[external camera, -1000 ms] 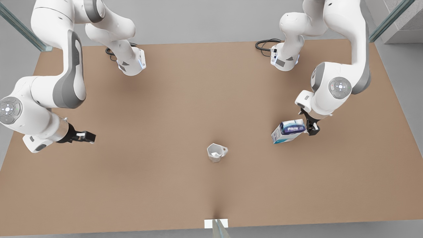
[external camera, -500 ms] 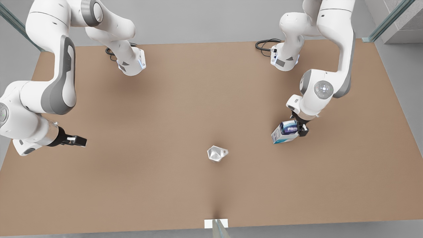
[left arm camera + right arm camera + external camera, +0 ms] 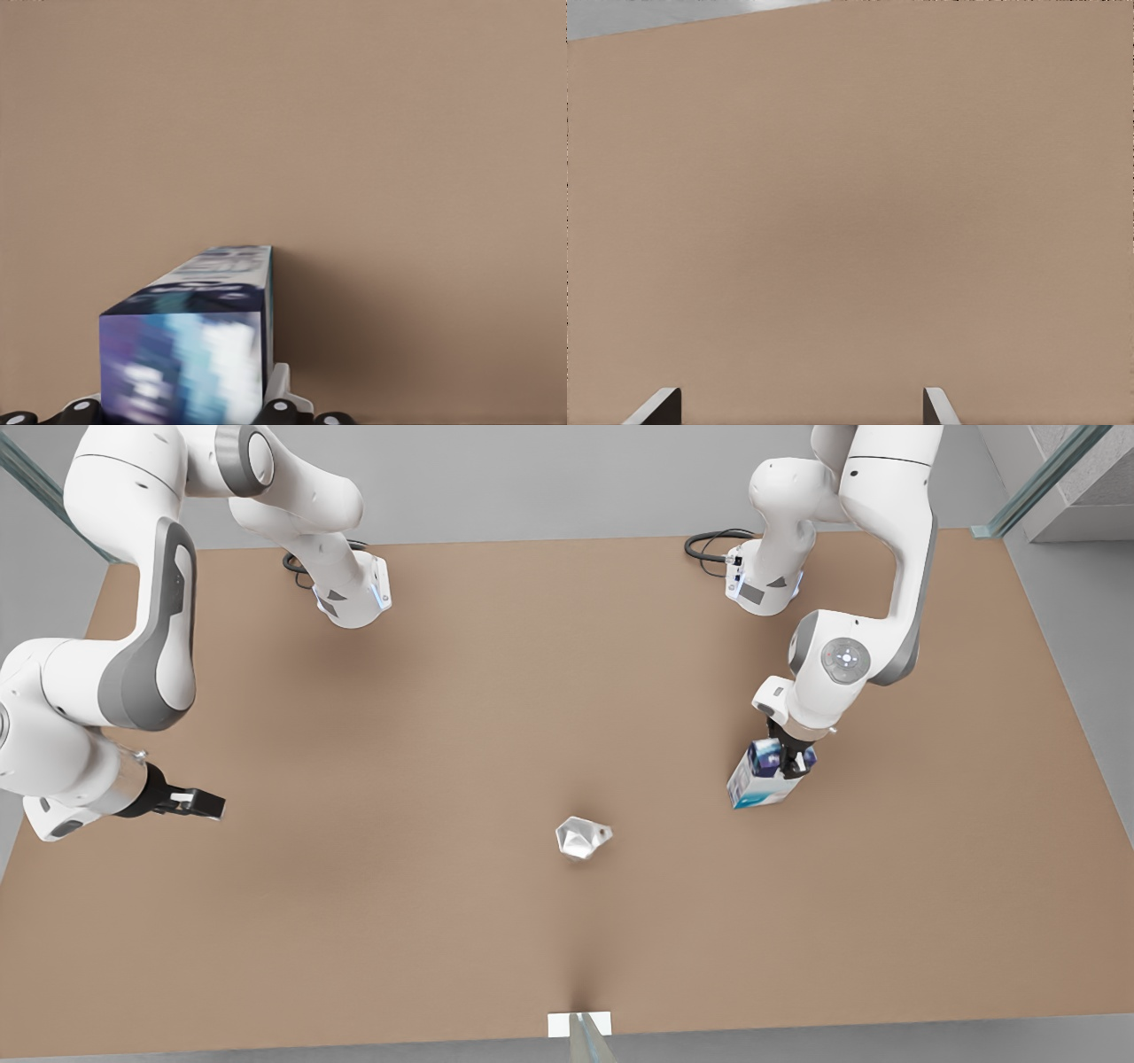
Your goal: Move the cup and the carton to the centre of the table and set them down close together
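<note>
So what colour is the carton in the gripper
White with a dark blue printed band and teal bottom edge: the carton, clearest in the front view.

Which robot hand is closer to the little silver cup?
Left. The left gripper, at the carton, is nearer the cup; the right gripper waits farther away.

My table [image 3: 443,921] is a plain matte light brown all over. The carton [image 3: 760,779] between my left gripper's [image 3: 791,762] black fingers is white with a dark blue printed band and a teal bottom edge. The cup [image 3: 580,838] is silvery grey, faceted, with paler planes. My right gripper [image 3: 197,803] is black with white fingertip pads. My arms are white with grey joints.
</note>
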